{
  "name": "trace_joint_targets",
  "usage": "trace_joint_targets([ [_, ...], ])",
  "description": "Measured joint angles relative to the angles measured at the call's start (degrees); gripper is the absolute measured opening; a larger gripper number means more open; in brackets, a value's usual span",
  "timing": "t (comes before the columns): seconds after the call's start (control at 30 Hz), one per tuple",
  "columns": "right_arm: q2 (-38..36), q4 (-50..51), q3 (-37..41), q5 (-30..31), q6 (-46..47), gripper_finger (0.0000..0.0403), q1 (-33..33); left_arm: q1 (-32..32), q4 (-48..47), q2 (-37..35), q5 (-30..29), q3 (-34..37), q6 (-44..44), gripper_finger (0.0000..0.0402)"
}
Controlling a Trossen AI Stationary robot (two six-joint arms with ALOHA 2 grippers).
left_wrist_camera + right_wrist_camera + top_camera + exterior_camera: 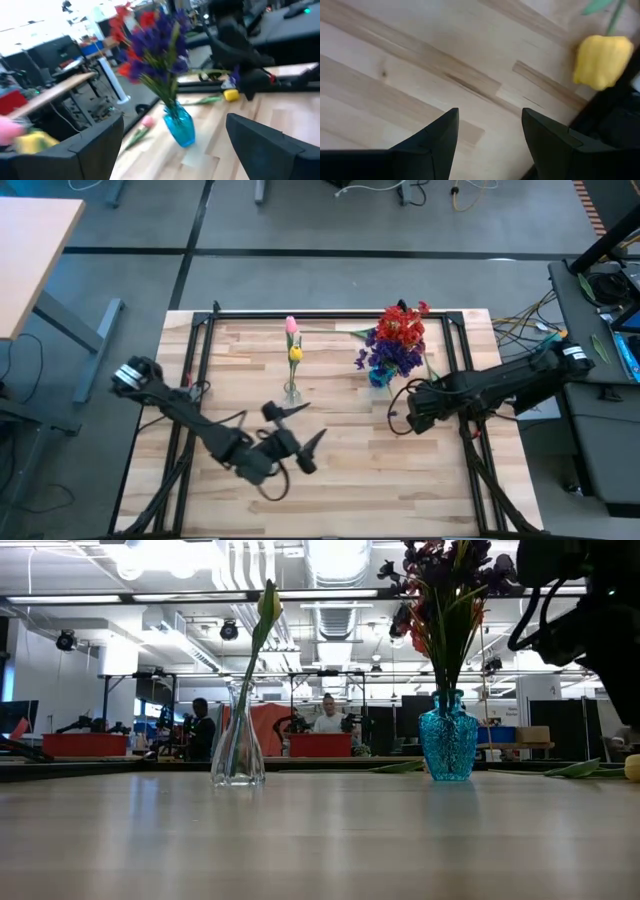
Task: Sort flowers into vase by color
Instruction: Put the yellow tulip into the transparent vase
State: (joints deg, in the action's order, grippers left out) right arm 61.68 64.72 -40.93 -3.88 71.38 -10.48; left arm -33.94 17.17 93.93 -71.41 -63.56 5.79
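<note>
Nearest you, your left gripper [298, 438] hangs over the front-centre of the wooden table [340, 490], its arm reaching in from the left edge with the elbow bent and the wrist turned toward the vases. Its fingers [265, 145] are spread wide and hold nothing.

Your right gripper [412, 410] sits at mid-table on the right, the arm stretched in low from the right edge, and it points down at bare wood. Its fingers [437, 142] stand moderately apart, also empty. In its wrist view a loose yellow tulip bud [601, 60] lies on the table just beyond the fingertips.

Between the two arms, a clear glass vase [292, 392] stands upright holding a yellow tulip [295, 354] and a pink tulip [291, 325]. Just beside the right gripper, the blue vase [380, 376] holds purple blossom sprays [392, 358] with red blossom sprays [402, 327] above them.

Farther back, a loose pink bud [147, 121] lies flat on the table behind the blue vase. Beyond the table, people [326, 716] sit in the room.
</note>
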Motion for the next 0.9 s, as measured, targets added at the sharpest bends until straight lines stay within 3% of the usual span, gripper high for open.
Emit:
trace_joint_targets([
  [0.27,6.49,0.42,0.09,0.38,2.25,0.0188,-0.47,-5.91,-0.20,-7.17,-3.99,0.02,3.60,0.0333],
  [0.5,9.41,5.58,0.09,-7.61,1.47,0.0152,-2.91,-12.43,-0.16,-9.55,-18.37,-6.06,14.60,0.0333],
  [0.73,12.78,5.49,0.09,-7.87,2.13,0.0117,-2.22,-18.14,-0.47,-9.64,-18.71,-14.04,22.34,0.0333],
  [0.9,17.27,2.68,0.12,-2.57,1.86,0.0116,-1.96,-20.07,-0.69,-9.64,-18.66,-17.08,28.05,0.0333],
])
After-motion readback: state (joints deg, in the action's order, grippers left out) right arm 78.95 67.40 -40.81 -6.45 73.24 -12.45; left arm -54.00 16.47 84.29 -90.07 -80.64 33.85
